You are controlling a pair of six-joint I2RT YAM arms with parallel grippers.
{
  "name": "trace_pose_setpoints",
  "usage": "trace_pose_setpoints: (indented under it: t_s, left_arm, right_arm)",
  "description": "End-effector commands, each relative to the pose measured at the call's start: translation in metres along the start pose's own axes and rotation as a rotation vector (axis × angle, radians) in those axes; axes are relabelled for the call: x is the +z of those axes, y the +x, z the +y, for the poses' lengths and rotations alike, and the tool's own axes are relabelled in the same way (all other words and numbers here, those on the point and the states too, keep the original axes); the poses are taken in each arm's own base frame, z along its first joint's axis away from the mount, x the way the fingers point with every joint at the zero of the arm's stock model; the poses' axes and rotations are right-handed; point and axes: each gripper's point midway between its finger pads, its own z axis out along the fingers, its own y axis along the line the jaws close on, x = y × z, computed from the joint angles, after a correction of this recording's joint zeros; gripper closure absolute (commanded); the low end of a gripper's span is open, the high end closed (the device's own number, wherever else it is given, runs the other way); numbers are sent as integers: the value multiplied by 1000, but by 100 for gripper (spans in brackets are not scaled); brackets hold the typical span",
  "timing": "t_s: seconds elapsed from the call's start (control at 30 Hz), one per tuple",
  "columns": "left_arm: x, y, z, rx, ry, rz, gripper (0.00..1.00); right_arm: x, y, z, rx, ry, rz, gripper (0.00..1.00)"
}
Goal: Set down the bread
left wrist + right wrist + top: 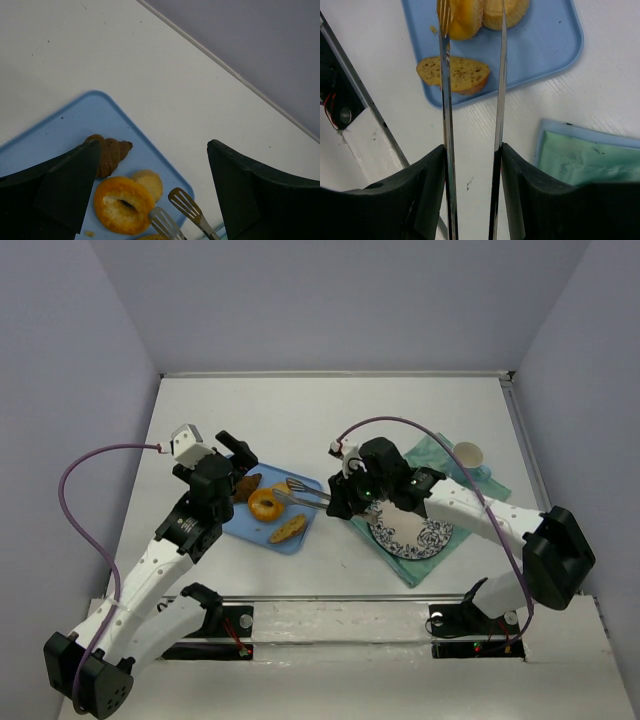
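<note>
The bread, a golden-orange ring bagel (pixel 266 504), lies on the blue tray (pixel 240 522). It also shows in the left wrist view (pixel 122 205) and the right wrist view (pixel 464 21). My right gripper (pixel 343 500) (pixel 472 150) is shut on metal tongs (pixel 305 495) (pixel 445 100), one arm against each finger. The tong tips (pixel 184 200) are spread apart just right of the bagel, one tip at its edge, the other by the small bun (pixel 149 183). My left gripper (pixel 232 462) (pixel 152 150) is open and empty over the tray's far left, above the croissant (pixel 111 152).
A toasted slice (pixel 288 529) (pixel 454 75) lies at the tray's near edge. A patterned plate (pixel 412 537) rests on a green cloth (pixel 440 465) (pixel 590 160) to the right. A light blue cup (pixel 467 453) stands at the cloth's far corner.
</note>
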Motion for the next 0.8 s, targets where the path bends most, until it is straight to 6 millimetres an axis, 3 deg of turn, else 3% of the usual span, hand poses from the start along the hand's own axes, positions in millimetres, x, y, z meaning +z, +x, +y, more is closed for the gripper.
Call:
trace_pose_setpoints:
  t_s: [0.0, 0.33, 0.4, 0.43, 0.53, 0.67, 0.77]
  left_arm:
    - [-2, -21, -3, -51, -3, -65, 1]
    - [-2, -22, -2, -53, -8, -71, 1]
    - [-2, -21, -2, -50, -9, -70, 1]
    - [-2, -22, -2, -50, -10, -71, 1]
    - [-2, -22, -2, -51, -8, -71, 1]
    - [-2, -21, -3, -49, -2, -66, 1]
    - [-2, -21, -3, -48, -3, -67, 1]
  right_arm:
    - [-2, -32, 23, -41, -75, -75, 49]
    - [24, -18, 20, -42, -63, 25, 48]
    - [27, -17, 20, -49, -48, 34, 52]
    - [28, -17, 23, -60, -42, 34, 62]
    - [21, -28, 18, -60, 5, -6, 83]
    - [2, -44, 17, -31, 76, -84, 90]
    - [-32, -61, 13, 23, 162, -193, 93]
